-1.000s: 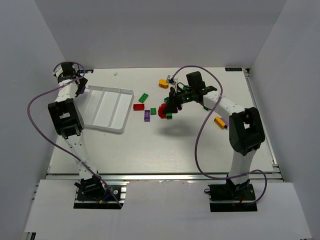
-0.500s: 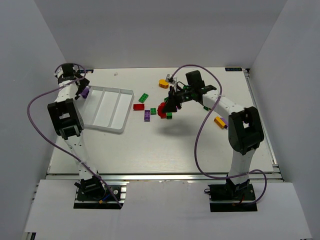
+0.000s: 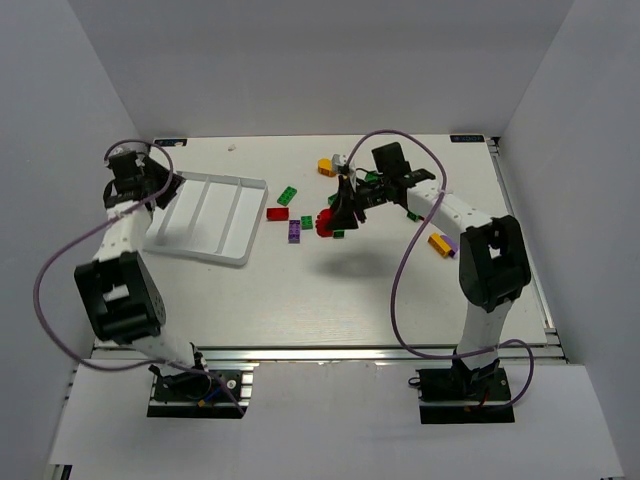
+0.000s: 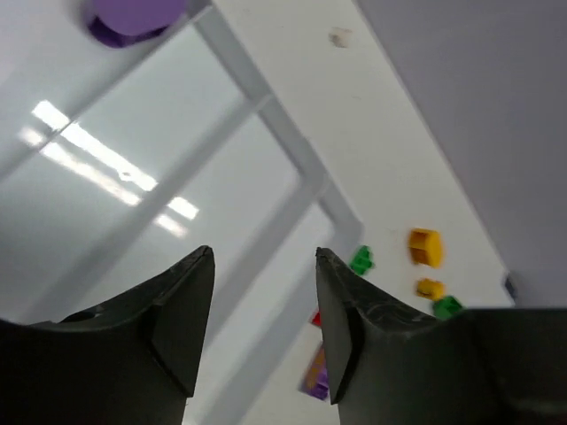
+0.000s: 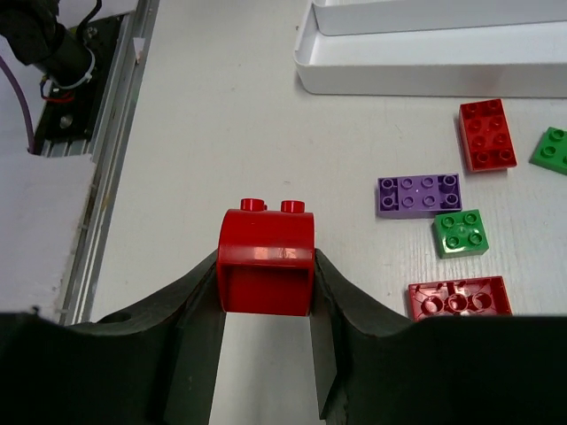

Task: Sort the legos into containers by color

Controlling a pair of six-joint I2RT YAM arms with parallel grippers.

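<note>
My left gripper (image 4: 264,255) hangs open over the white tray (image 4: 292,155), with nothing between its fingers. A purple lego (image 4: 133,16) lies in a tray compartment at the top left of the left wrist view. In the top view the left gripper (image 3: 155,183) sits at the tray's (image 3: 205,218) left end. My right gripper (image 5: 266,258) is shut on a rounded red lego (image 5: 266,266), held well above the table. In the top view this gripper (image 3: 335,212) and its red lego (image 3: 324,222) are right of the tray, among the loose legos.
Loose legos lie near the right gripper: a purple plate (image 5: 419,194), a red brick (image 5: 486,134), a green brick (image 5: 461,233), an upturned red one (image 5: 458,297). An orange lego (image 3: 326,167) lies farther back, another (image 3: 439,244) by the right arm.
The left gripper let the purple lego go into the tray, and its arm rose and drew back. The right gripper kept its hold on the red lego and shifted slightly.
</note>
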